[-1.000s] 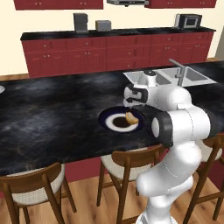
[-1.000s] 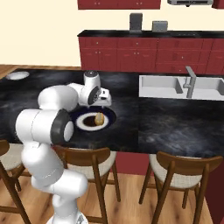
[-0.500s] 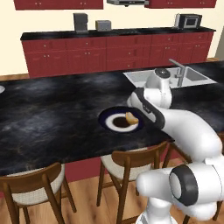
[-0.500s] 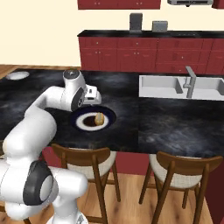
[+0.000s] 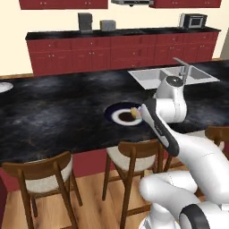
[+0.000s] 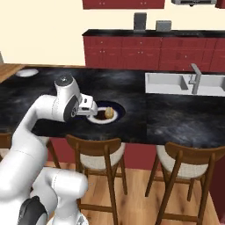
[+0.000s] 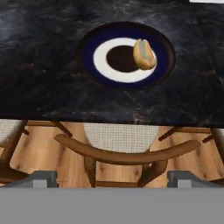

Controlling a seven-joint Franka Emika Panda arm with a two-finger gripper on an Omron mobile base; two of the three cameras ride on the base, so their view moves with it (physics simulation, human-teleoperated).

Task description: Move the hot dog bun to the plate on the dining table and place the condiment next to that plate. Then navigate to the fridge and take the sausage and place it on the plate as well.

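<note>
One bun (image 7: 144,54) lies on the plate (image 7: 92,46), on the plate's right side in the hand view, straddling the dark centre and the white ring around it. Beyond the open gripper (image 7: 112,179), whose two fingertips (image 7: 41,178) stand wide apart and empty, the plate rests on the black marbled dining table (image 7: 39,87) close to its near edge. Directly ahead of the fingertips, nearer than the table edge, sits a wooden chair (image 7: 122,151) with a pale cushion. From the right base view the gripper (image 6: 90,108) hangs just beside the plate (image 6: 115,115), apart from the bun (image 6: 109,113). Farther along the table lies a sink (image 6: 169,83).
</note>
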